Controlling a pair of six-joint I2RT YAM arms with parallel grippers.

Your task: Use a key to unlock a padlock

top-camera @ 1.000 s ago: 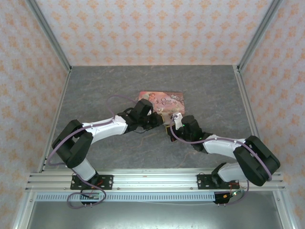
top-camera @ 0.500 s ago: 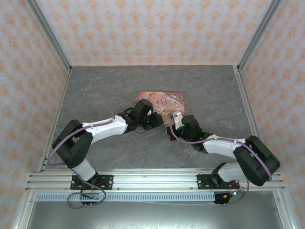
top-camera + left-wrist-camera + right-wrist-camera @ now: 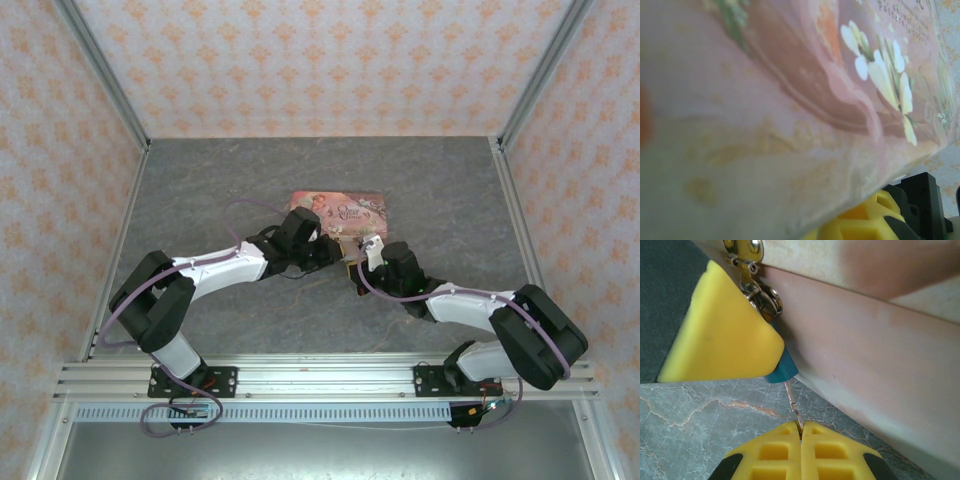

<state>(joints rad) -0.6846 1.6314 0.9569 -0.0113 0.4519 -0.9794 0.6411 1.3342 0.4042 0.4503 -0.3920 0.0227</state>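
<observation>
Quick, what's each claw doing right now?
Left gripper: a finger covers the padlock; jaws cannot be told.
Right gripper: shut on the key.

right gripper [image 3: 801, 431] holding still, no nearer tin [image 3: 340, 211]

**Soft, even light up top; wrist cams blur at close range**

Top cam: bright, diffuse light from above. The arms cast only faint, short shadows on the grey table [image 3: 200, 180] near its center, and there's no hard glare. Pic is sharp corner to corner.

Left wrist cam: warm, hazy. The pink tin [image 3: 790, 100] is badly out of focus, esp. at left & bottom, while its printed flowers at top right are crisper.

Right wrist cam: well lit. The key [image 3: 794, 407] & the table's marbling are sharp. The tin softens toward top right, and the metal ring [image 3: 771, 299] shows small glints.
</observation>
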